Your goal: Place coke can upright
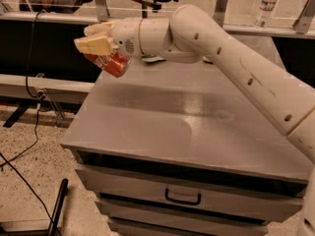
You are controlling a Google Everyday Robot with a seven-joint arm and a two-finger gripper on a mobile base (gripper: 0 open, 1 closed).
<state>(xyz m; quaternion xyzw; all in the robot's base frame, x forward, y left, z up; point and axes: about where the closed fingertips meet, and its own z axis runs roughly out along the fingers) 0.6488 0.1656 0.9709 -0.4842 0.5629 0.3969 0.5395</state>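
Note:
The coke can is red with white script and lies tilted, nearly on its side, in my gripper. The gripper's cream fingers are shut on the can's upper part. It is held in the air above and just past the far left corner of the grey cabinet top. My white arm reaches in from the right across the cabinet.
The grey cabinet has drawers with a dark handle. A low wall and rail run behind it, with a water bottle on the ledge at the back right. Cables lie on the speckled floor at the left.

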